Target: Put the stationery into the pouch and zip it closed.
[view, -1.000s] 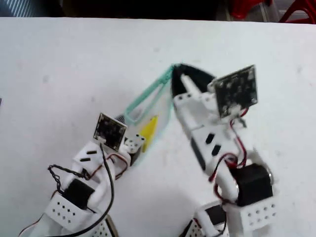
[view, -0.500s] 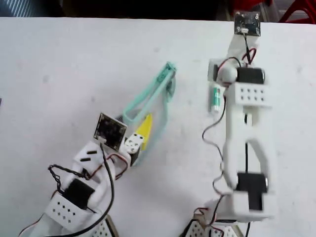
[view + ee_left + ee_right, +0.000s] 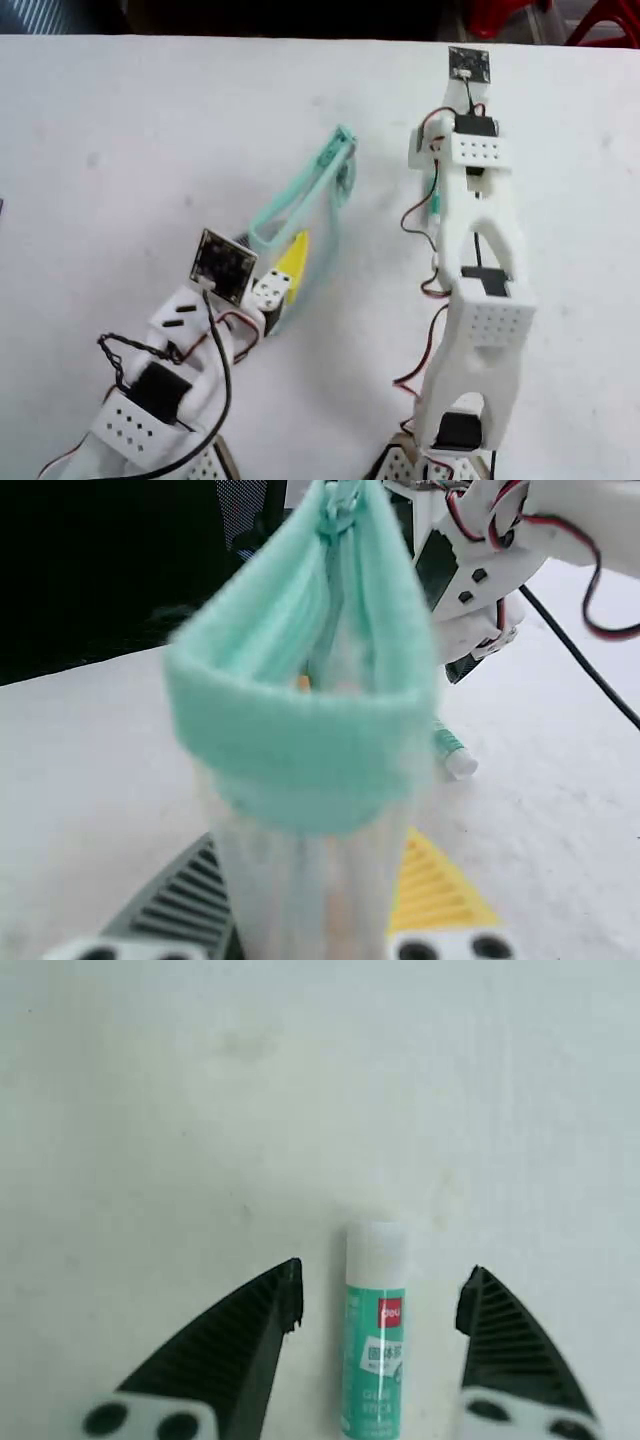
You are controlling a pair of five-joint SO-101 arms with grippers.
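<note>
Pouch (image 3: 300,730): standing up off table (image 3: 150,130), mouth gaping open.
L gripper (image 3: 300,915): clamping near end of pouch.
Glue stick (image 3: 375,1345): lying flat on table, apart from pouch.
R gripper (image 3: 380,1275): spreading wide, straddling glue stick.

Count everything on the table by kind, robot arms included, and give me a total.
Pouch: 1
Glue stick: 1
Robot arms: 2, the left arm and the right arm
Total: 4
</note>
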